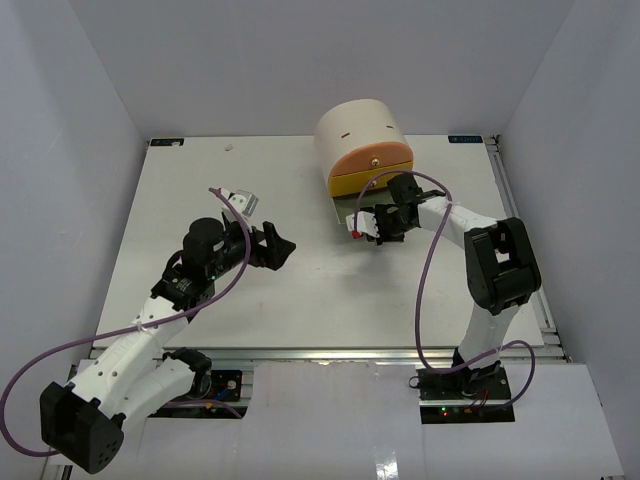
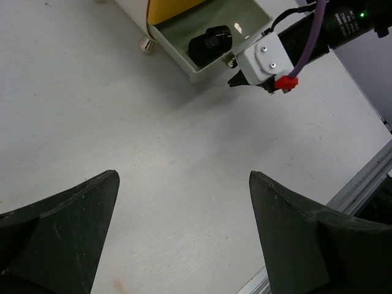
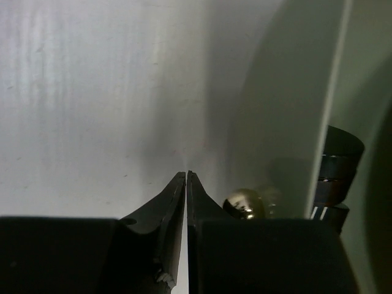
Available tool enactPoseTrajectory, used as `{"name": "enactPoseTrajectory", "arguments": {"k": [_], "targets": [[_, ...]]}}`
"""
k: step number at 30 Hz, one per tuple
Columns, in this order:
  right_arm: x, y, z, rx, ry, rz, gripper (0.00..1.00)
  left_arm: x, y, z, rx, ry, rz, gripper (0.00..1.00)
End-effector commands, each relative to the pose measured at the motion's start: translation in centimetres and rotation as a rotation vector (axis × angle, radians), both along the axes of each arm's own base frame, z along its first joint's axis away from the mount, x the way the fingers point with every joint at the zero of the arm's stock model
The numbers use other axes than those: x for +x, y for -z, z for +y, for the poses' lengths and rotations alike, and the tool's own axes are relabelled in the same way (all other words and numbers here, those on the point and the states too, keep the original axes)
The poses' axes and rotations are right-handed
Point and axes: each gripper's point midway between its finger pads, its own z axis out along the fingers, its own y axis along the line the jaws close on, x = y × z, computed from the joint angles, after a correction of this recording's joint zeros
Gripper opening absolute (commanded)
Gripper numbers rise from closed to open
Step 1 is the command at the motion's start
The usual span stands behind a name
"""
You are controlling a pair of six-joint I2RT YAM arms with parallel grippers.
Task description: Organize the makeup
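Observation:
Two small black jars (image 2: 210, 43) lie in the pulled-out grey-green drawer (image 2: 202, 70) of the cream cylindrical box (image 1: 358, 135). They also show stacked behind the drawer front in the right wrist view (image 3: 335, 165). My right gripper (image 3: 186, 176) is shut and empty at the drawer's front, just left of its gold knob (image 3: 244, 205). It hides part of the drawer in the top view (image 1: 378, 225). My left gripper (image 2: 184, 177) is open and empty over bare table (image 1: 280, 243), left of the box. No compacts, palette or bottles are in view.
The box's orange drawer (image 1: 372, 160) and yellow drawer (image 1: 350, 184) are closed above the grey one. A gold foot (image 2: 146, 44) stands under the box. A tiny white speck (image 1: 230, 147) lies at the table's back left. White walls enclose the table.

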Motion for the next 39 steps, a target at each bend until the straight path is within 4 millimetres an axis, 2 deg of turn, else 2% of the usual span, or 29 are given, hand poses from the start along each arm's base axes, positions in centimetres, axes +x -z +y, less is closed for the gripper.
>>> {"name": "enactPoseTrajectory", "arguments": {"k": [1, 5, 9, 14, 16, 22, 25, 29, 31, 32, 34, 35, 36, 39], "targets": [[5.7, -1.1, 1.4, 0.059, 0.257, -0.21, 0.14, -0.3, -0.8, -0.1, -0.014, 0.015, -0.028, 0.98], [9.4, -3.1, 1.6, 0.094, 0.418, -0.359, 0.17, -0.3, -0.7, 0.0, -0.012, 0.01, -0.026, 0.98], [11.6, -5.5, 2.7, 0.16, 0.486, -0.423, 0.22, -0.2, -0.7, 0.1, -0.01, 0.007, -0.027, 0.98], [13.4, -5.9, 3.3, 0.155, 0.519, -0.487, 0.34, -0.1, -0.4, 0.1, -0.005, 0.003, -0.02, 0.98], [13.9, -5.7, 3.2, 0.146, 0.538, -0.494, 0.36, -0.1, -0.4, 0.1, -0.004, 0.002, -0.02, 0.98], [13.7, -5.9, 3.2, 0.172, 0.553, -0.506, 0.46, -0.1, -0.4, 0.2, -0.002, -0.004, -0.021, 0.98], [12.3, -6.3, 3.5, 0.198, 0.535, -0.451, 0.46, -0.2, -0.4, 0.2, 0.0, -0.002, -0.024, 0.98], [6.8, -8.1, 3.6, 0.272, 0.483, -0.304, 0.49, -0.3, -0.6, 0.2, -0.003, 0.004, -0.032, 0.98], [4.1, -10.1, 3.2, 0.342, 0.48, -0.223, 0.55, -0.3, -0.8, 0.1, -0.007, 0.012, -0.038, 0.98], [3.0, -10.1, 2.2, 0.356, 0.532, -0.152, 0.62, -0.4, -0.8, 0.1, -0.006, 0.016, -0.039, 0.98], [0.6, -11.9, 1.4, 0.405, 0.532, -0.06, 0.88, -0.4, -1.0, -0.1, -0.007, 0.027, -0.047, 0.98], [-0.5, -13.2, 0.8, 0.444, 0.533, -0.022, 0.96, -0.4, -1.1, -0.1, -0.007, 0.032, -0.051, 0.98], [-1.3, -15.1, -0.4, 0.504, 0.552, 0.0, 0.9, -0.4, -1.2, -0.2, -0.005, 0.035, -0.056, 0.98], [-2.8, -18.4, -5.2, 0.608, 0.716, 0.018, 0.9, -0.4, -1.7, -0.3, -0.005, 0.045, -0.068, 0.98]]}}
